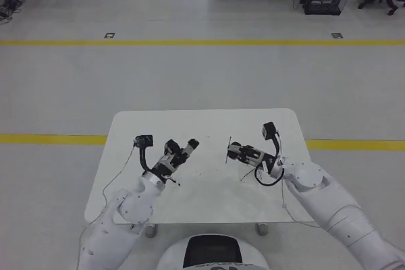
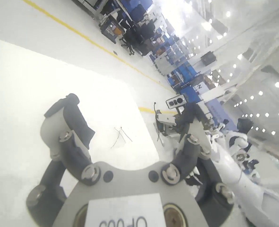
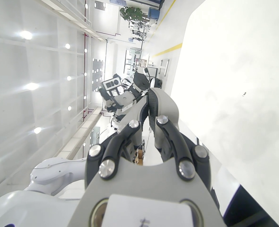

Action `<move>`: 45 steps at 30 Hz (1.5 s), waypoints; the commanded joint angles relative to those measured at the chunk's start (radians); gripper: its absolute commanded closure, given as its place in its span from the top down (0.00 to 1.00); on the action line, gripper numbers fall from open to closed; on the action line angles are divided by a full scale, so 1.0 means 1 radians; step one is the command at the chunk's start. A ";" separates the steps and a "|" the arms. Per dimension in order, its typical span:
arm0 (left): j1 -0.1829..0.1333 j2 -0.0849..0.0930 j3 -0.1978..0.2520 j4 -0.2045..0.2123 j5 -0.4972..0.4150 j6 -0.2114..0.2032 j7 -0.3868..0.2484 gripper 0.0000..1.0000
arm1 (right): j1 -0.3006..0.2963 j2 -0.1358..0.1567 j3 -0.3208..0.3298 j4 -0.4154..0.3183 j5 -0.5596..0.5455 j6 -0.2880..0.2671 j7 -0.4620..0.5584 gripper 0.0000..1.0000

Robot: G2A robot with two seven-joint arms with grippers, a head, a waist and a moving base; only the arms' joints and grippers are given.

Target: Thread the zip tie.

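A thin black zip tie point(image 1: 229, 143) stands nearly upright over the middle of the white table point(image 1: 202, 125), with my right gripper point(image 1: 231, 151) shut on it. In the right wrist view the tie's head point(image 3: 147, 71) sticks out past the closed fingertips of the right gripper point(image 3: 148, 95). My left gripper point(image 1: 182, 146) hangs a short way to the left of the tie, open and holding nothing. The left wrist view looks between its spread fingers point(image 2: 67, 119) toward the held zip tie point(image 2: 155, 106).
A few loose black zip ties point(image 2: 121, 136) lie crossed on the table, below the right gripper in the top view point(image 1: 248, 175). The table's rounded edges are close on both sides, with bare floor and yellow lines point(image 1: 47, 138) beyond.
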 commanded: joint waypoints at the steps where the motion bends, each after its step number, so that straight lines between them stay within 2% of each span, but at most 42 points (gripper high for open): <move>1: -0.013 -0.001 0.040 -0.016 0.140 0.028 -0.012 1.00 | -0.001 -0.002 0.000 -0.005 -0.011 0.006 -0.004 0.00; 5: -0.047 -0.006 0.109 -0.015 0.303 0.085 -0.026 1.00 | -0.008 -0.006 0.005 -0.010 -0.020 0.011 -0.007 0.00; 7: -0.059 -0.009 0.136 -0.013 0.344 0.089 -0.016 1.00 | -0.015 -0.008 0.013 -0.011 -0.016 0.012 -0.015 0.00; 16: -0.061 -0.010 0.137 -0.012 0.347 0.089 -0.012 1.00 | -0.016 -0.008 0.014 -0.010 -0.016 0.011 -0.017 0.00; 19: -0.069 -0.006 0.145 -0.006 0.414 0.049 -0.018 1.00 | -0.020 -0.012 0.014 -0.020 -0.040 0.031 -0.040 0.00; 24: -0.081 0.007 0.153 -0.002 0.600 0.004 -0.070 1.00 | -0.015 -0.018 0.020 -0.013 -0.053 0.061 -0.048 0.00; 26: -0.089 0.013 0.152 0.004 0.700 -0.004 -0.084 1.00 | -0.014 -0.020 0.021 -0.012 -0.058 0.077 -0.045 0.00; 27: -0.094 0.016 0.157 0.003 0.755 -0.022 -0.077 1.00 | -0.013 -0.020 0.022 -0.012 -0.061 0.081 -0.043 0.00; 28: -0.096 0.019 0.158 0.006 0.814 -0.019 -0.067 1.00 | -0.013 -0.020 0.022 -0.012 -0.061 0.081 -0.043 0.00; 34: -0.096 0.019 0.158 0.006 0.814 -0.019 -0.067 1.00 | -0.013 -0.020 0.022 -0.012 -0.061 0.081 -0.043 0.00; 42: -0.112 0.025 0.217 0.024 1.060 -0.034 -0.045 1.00 | -0.019 -0.031 0.025 -0.025 -0.062 0.111 -0.065 0.00; 44: -0.138 0.034 0.242 0.026 1.060 -0.065 -0.028 1.00 | -0.018 -0.035 0.027 -0.025 -0.045 0.118 -0.060 0.00; 45: -0.154 0.041 0.252 0.030 1.060 -0.066 -0.019 1.00 | -0.016 -0.035 0.028 -0.023 -0.041 0.119 -0.060 0.00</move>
